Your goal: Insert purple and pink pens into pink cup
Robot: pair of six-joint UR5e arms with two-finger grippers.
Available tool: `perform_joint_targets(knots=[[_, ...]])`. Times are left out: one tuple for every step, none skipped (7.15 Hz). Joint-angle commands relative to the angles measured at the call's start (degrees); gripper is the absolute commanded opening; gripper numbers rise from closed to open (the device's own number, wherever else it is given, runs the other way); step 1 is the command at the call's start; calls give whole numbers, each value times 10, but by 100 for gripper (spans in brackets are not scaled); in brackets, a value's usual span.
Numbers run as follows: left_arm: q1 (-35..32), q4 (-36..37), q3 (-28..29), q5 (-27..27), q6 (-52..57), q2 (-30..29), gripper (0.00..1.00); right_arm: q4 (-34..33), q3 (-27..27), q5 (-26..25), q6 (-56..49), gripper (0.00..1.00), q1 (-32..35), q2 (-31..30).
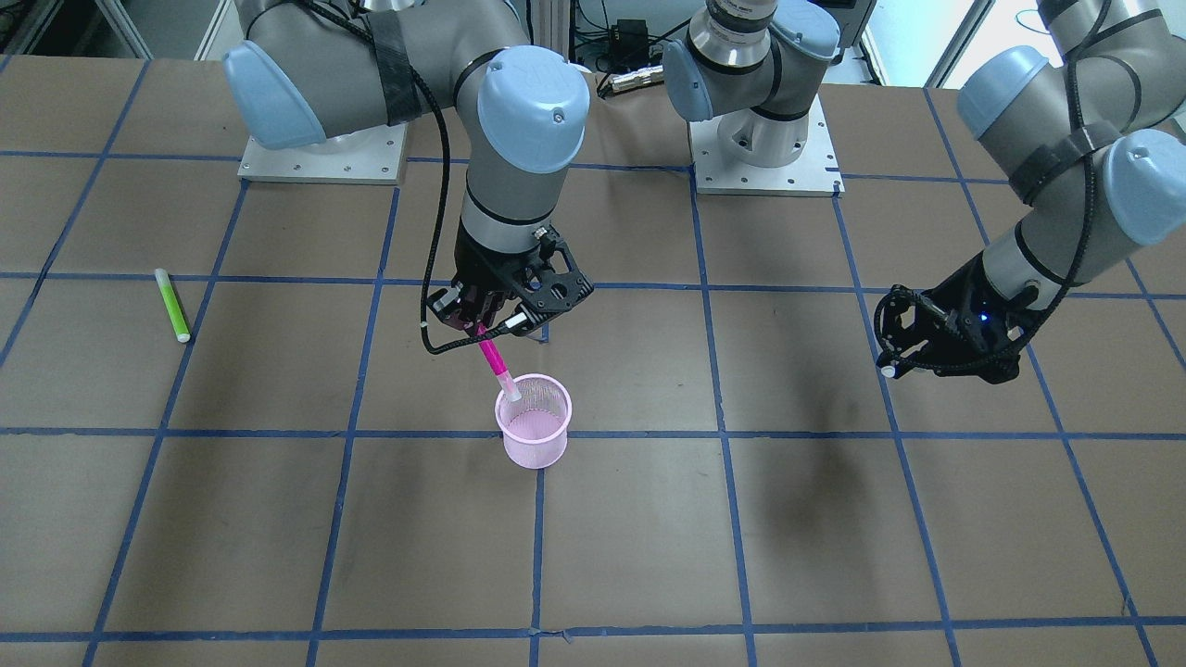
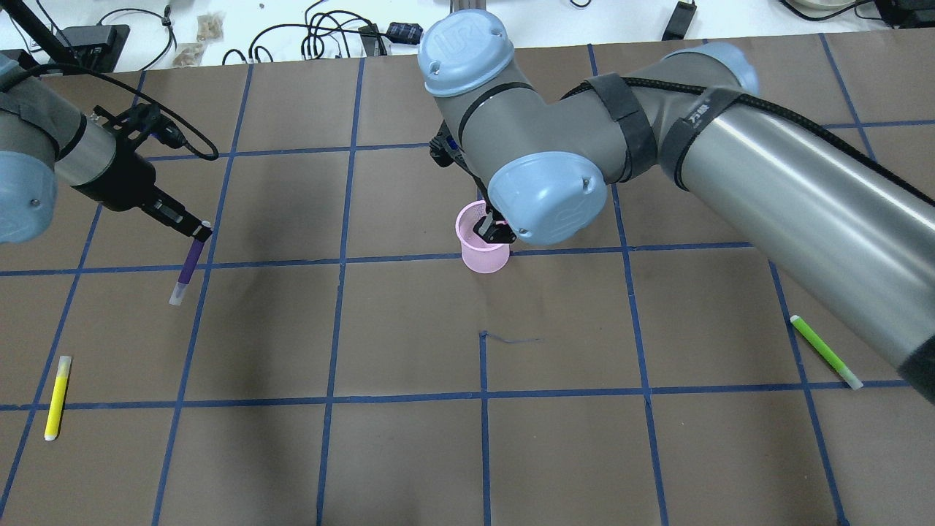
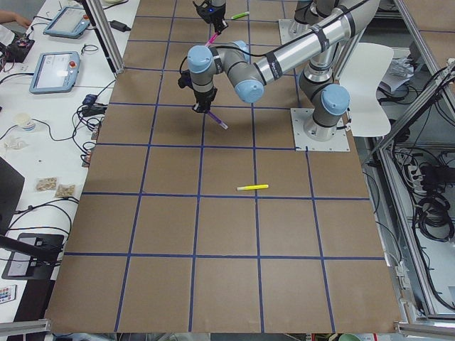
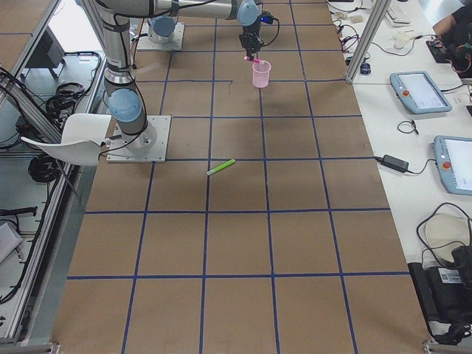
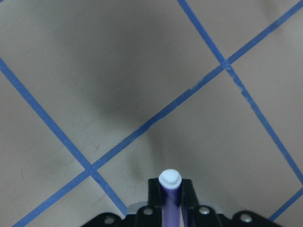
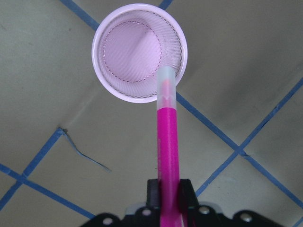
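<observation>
There is a pink pen (image 6: pixel 168 142), a purple pen (image 2: pixel 191 263), a green pen (image 1: pixel 171 306) and a yellow pen (image 2: pixel 57 398). The mesh cup (image 1: pixel 535 449) is light pink. The table (image 1: pixel 834 537) is brown with blue squares.

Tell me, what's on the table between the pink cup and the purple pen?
Only bare table and blue tape lines separate pink cup from purple pen, per the overhead view.

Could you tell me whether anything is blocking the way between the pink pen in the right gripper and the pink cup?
Nothing visible does. The right gripper holds the pink pen tilted, its capped tip at the rim of the pink cup rather than over the opening's middle; the wrist view shows the cup empty.
</observation>
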Motion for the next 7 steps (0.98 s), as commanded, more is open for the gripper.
perform_joint_targets(knots=[[-17,-1,2,-11,-32,8,0,-50,-2,0,2,15,8,34],[-26,-1,2,-9,-45,9,0,-51,-2,1,7,23,15,39],[-29,-1,3,-8,-46,10,0,-53,-1,1,9,59,15,40],[-29,-1,3,-8,-48,11,0,-59,-2,3,11,100,13,39],[-29,-1,4,-11,-57,15,0,-92,-4,3,7,100,13,37],[-30,-1,4,-46,-70,22,0,-95,-11,3,10,100,8,33],[-32,0,4,-91,-102,29,0,-89,-39,1,13,100,3,23]])
